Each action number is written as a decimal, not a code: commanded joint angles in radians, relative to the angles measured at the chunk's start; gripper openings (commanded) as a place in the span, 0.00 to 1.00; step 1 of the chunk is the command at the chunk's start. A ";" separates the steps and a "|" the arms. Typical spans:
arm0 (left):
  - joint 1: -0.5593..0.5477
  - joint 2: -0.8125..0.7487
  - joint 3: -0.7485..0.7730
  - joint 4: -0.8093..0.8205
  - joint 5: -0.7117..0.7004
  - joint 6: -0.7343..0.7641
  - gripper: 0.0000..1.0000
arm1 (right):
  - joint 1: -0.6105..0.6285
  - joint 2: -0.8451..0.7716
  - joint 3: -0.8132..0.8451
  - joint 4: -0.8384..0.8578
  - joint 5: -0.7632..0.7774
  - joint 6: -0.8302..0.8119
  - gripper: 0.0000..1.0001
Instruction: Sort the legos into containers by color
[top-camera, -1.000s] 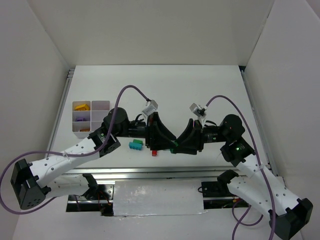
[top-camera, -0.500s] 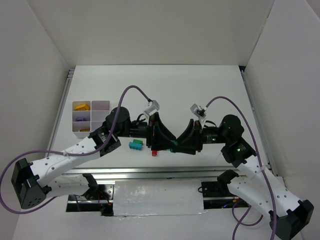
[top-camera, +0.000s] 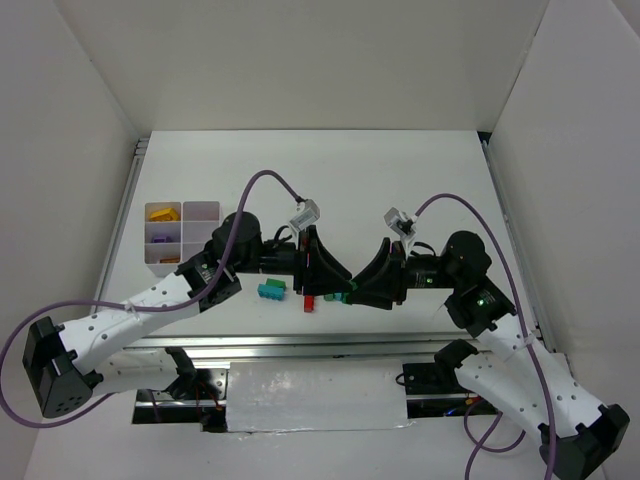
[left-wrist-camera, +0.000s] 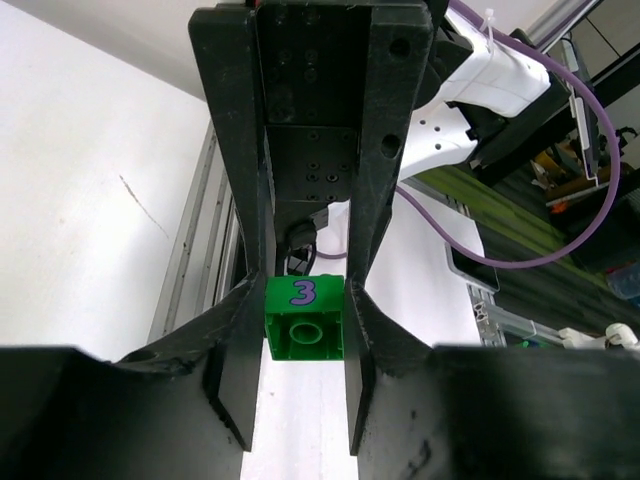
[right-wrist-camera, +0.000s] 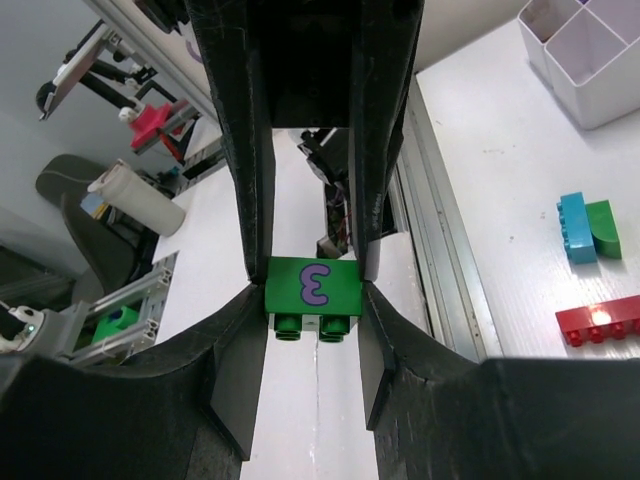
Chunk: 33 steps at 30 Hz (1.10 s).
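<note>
A green brick marked with a purple 3 is held in the air between my two grippers, which meet tip to tip over the table's front middle. My left gripper has both fingertips against its sides. My right gripper also closes on the same brick, studs toward its camera. In the top view the brick is a small green speck between left gripper and right gripper. The white tray at the left holds yellow, purple and orange pieces.
A teal brick joined to a green piece and a red brick lie on the table below the left gripper. They also show in the right wrist view: teal, green, red. The tray corner shows there too.
Both grippers have shifted slightly to the right together, still joined at the green brick. The bricks on the table have not moved.
</note>
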 joint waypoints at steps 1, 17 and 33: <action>-0.006 0.005 0.044 0.027 0.000 0.017 0.37 | 0.009 -0.003 0.042 0.011 0.001 -0.017 0.05; -0.006 0.018 0.062 -0.006 0.012 0.032 0.44 | 0.009 -0.029 0.055 -0.019 0.039 -0.042 0.05; -0.006 -0.001 0.048 -0.006 0.032 0.038 0.34 | 0.007 -0.038 0.068 -0.036 0.076 -0.062 0.04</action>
